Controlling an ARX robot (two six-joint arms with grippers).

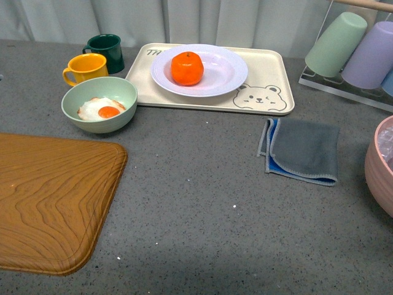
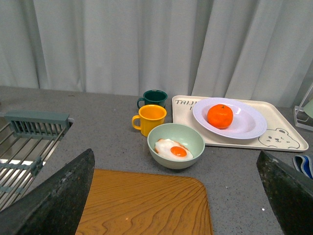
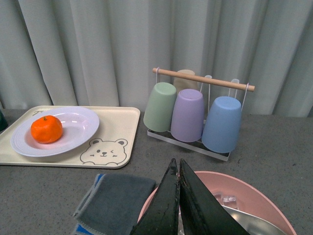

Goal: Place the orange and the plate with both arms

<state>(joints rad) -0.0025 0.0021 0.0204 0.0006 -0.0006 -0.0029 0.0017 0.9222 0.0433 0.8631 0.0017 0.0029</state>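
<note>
Board [image 1: 52, 203] nearest me, probably the drop spot. Orange [image 1: 187, 67] sits in the plate [image 1: 227, 77] on the tray [image 1: 276, 92]. My left gripper [image 2: 176, 196] gapes wide, right gripper [image 3: 178, 205] pinched together.

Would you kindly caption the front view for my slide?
Bright orange mandarin resting in a round smooth pale-lavender plate on a cream bear tray.

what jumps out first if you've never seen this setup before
The bright orange stands out most, sitting in the pale lavender plate on the cream bear tray at the back of the grey counter. Left of the tray, a pale green bowl holds a fried egg, with a yellow mug and a dark green mug behind it. A wooden cutting board fills the near left.
</note>
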